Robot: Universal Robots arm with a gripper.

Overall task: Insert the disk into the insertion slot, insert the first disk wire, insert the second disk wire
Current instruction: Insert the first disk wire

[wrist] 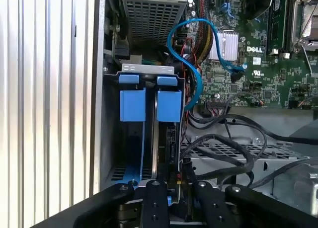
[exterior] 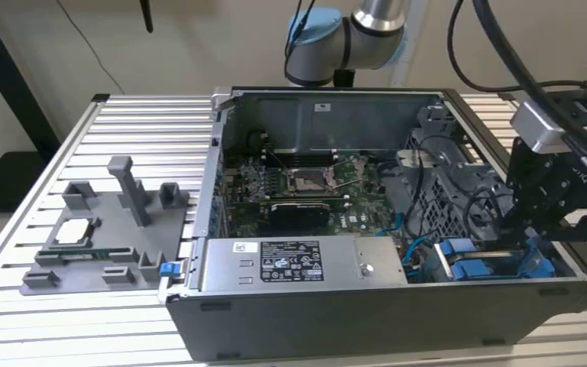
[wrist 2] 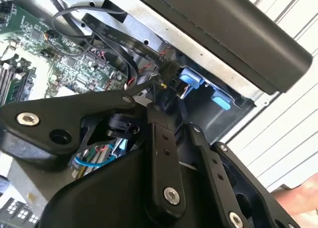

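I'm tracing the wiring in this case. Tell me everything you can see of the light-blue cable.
The light-blue cable is thin, flat and glossy, and looks like plastic. In the first wrist view it arches in a slack loop beside the power supply's grille. One end reaches the green motherboard. The other drops beside the drive bay, among black and red wires.

The disk, clipped in its bright blue frame, stands on edge inside the insertion slot, a grey sheet-metal bay in the case corner at the exterior view's right. 2 blue frame faces sit side by side there. A blue disk wire loops just beside the bay, one end hidden.
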